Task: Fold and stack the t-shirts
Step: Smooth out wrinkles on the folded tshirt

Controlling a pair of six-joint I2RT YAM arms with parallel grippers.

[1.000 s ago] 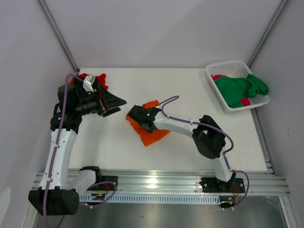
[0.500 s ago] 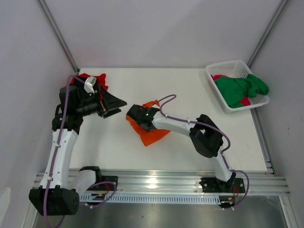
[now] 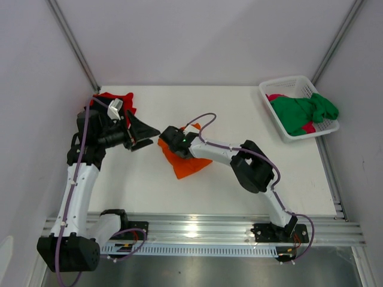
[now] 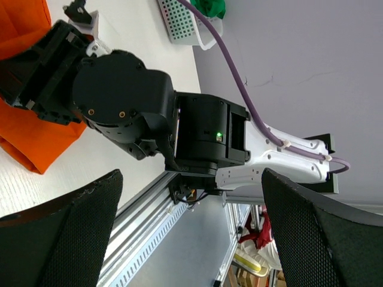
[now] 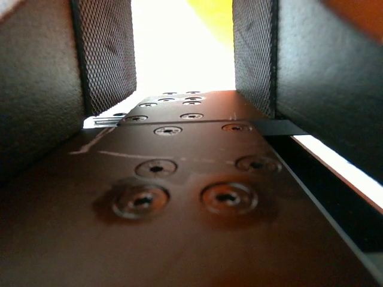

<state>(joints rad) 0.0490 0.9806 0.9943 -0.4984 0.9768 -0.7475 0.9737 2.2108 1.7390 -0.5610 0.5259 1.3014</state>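
A folded bright orange t-shirt [image 3: 190,165] lies mid-table; it also shows in the left wrist view [image 4: 30,128]. My right gripper [image 3: 169,139] is low on its far-left corner. In the right wrist view [image 5: 182,60] the jaws stand narrow with orange cloth at their tips, so it is closing on the shirt. My left gripper [image 3: 149,136] hovers just left of it, open and empty, its fingers [image 4: 72,239] wide apart. A red t-shirt [image 3: 114,98] lies at the back left behind the left arm. Green [image 3: 302,113] and magenta-pink [image 3: 276,97] t-shirts lie in the basket. The black t-shirt is on the red one, partly hidden by the left arm.
A white lattice basket [image 3: 286,82] stands at the back right corner. The right arm's forearm [image 3: 221,150] stretches across the table's middle, its elbow [image 3: 254,170] near the front. A metal rail [image 3: 197,227] runs along the near edge.
My right gripper has moved a little left and away, and the orange t-shirt has slid with it. My left gripper has hardly moved and stayed open.
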